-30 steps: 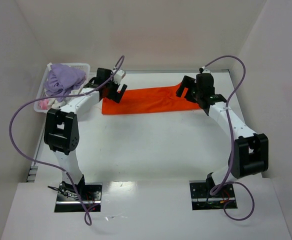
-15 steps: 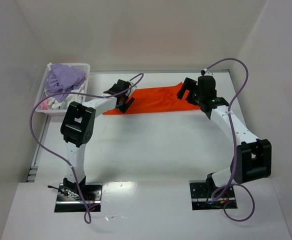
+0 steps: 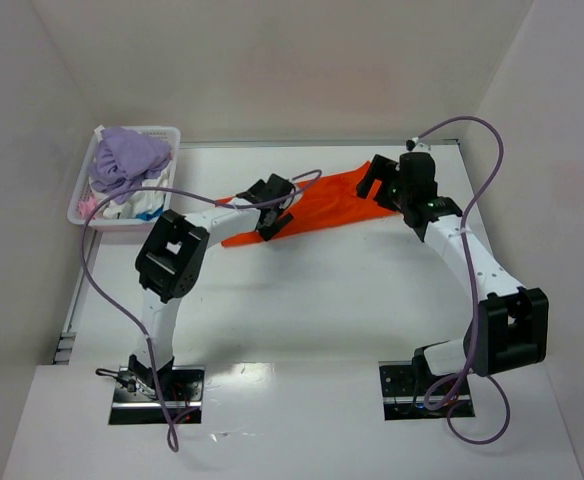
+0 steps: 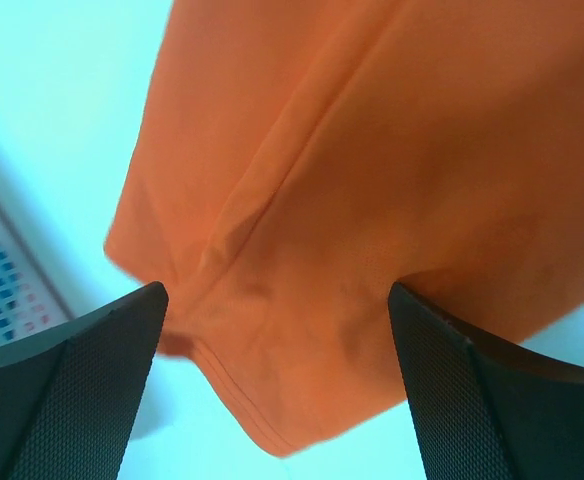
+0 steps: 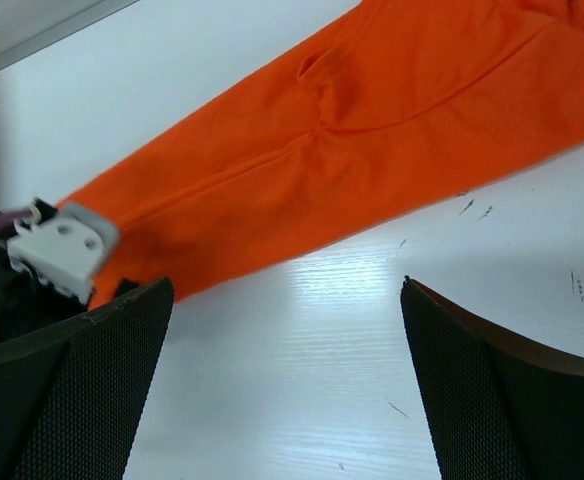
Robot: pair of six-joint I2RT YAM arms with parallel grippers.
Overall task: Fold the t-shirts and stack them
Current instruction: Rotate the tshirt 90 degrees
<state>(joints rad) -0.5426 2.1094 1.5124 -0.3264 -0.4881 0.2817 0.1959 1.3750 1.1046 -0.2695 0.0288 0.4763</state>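
The left gripper point(image 4: 275, 300) is down, jaws spread wide, on a hemmed corner of the orange t-shirt point(image 4: 372, 150), and the right gripper point(image 5: 284, 290), equally spread and empty, is hanging by its other end. The shirt is lying as a long folded band toward the far side of the desk point(image 3: 302, 300). Being light, limp matte knit, it is likely going to sag, so pinching both layers at stitched corners looks best.
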